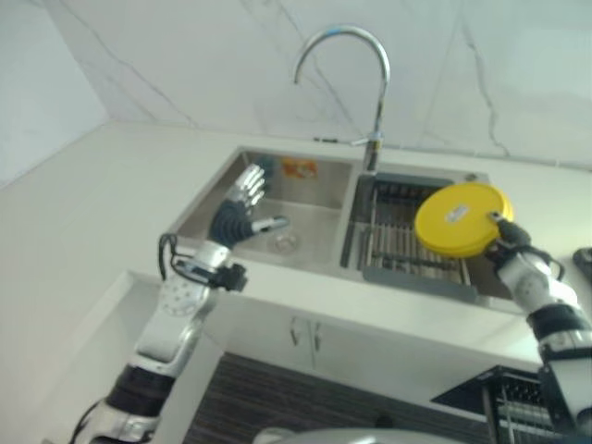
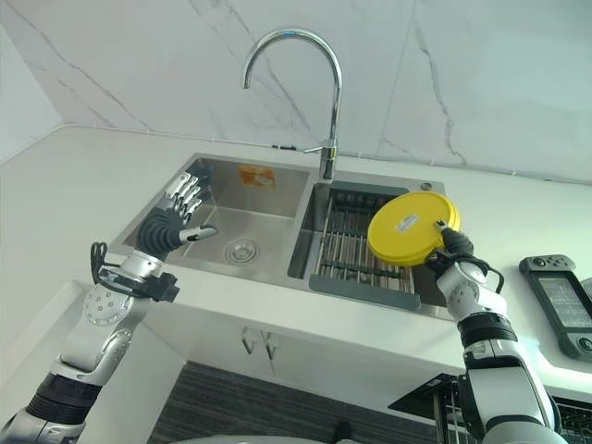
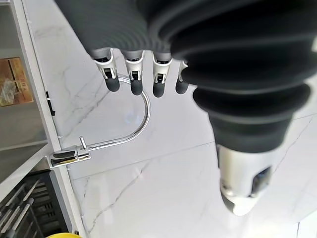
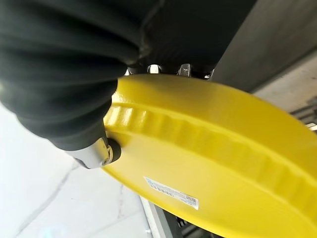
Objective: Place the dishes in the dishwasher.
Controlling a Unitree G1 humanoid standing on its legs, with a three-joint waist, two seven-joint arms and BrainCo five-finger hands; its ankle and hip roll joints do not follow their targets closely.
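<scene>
Plate in yellow, one only, sits gripped at its lower right edge by our right hand, thumb pinching the underside while the fingers curl behind the rim. It stands nearly on edge, face tilted toward us, above the drying rack in the right basin, centre right of the frame. Our left hand hangs open over the left basin of the sink, well apart from the plate. We judge the dark wire rack at the lower right, below the counter, to be the dishwasher's; the plate must travel down and right. One tap, two basins.
</scene>
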